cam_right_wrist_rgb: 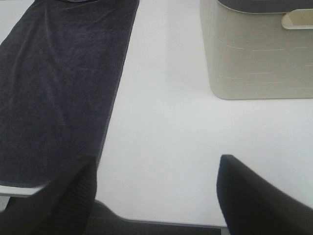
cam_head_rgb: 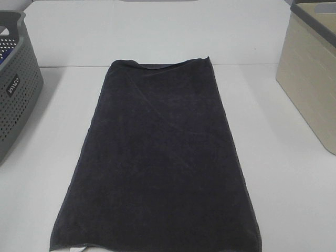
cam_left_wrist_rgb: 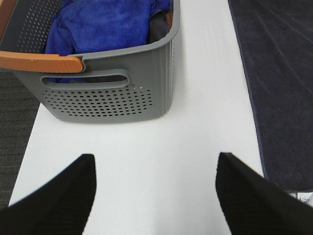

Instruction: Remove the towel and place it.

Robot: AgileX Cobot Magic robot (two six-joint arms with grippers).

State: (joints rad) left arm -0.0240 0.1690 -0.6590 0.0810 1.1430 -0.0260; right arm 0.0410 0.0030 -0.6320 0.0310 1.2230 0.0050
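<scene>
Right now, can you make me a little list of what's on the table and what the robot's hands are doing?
towel: the towel lies spread flat in the middle of the table, nothing gripping it
left of towel: grey basket, perforated, with blue cloth inside
right of towel: beige bin, contents not visible
left tool: left tool open, over bare table beside the grey basket, holding nothing
right tool: right tool open, near the towel's edge, holding nothing
</scene>
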